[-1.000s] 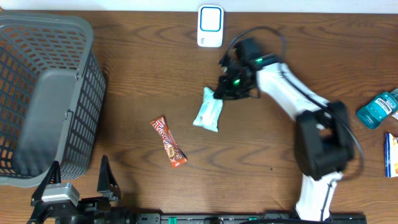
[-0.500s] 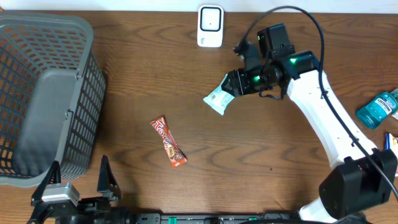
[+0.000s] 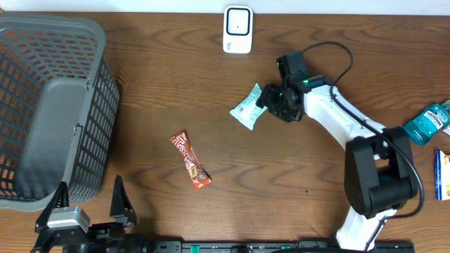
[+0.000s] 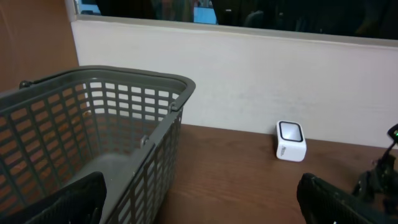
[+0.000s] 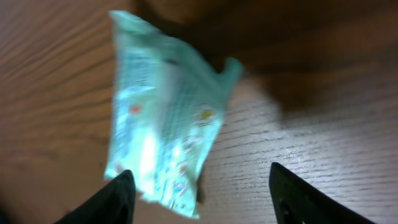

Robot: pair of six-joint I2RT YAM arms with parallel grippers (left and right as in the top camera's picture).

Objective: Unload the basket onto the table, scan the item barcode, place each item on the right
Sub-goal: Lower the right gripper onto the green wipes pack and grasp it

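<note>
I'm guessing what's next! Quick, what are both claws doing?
Left gripper: open, empty.
Right gripper: open, the pale green packet lies loose by its fingers.

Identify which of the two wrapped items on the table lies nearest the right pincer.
The pale green packet, which lies just beside the right pincer. The red-orange bar lies much farther off.

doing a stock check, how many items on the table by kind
basket: 1
white scanner: 1
wrapped packets: 2, pale green packet and red bar
mouthwash bottle: 1
box at the right edge: 1
total: 6
</note>
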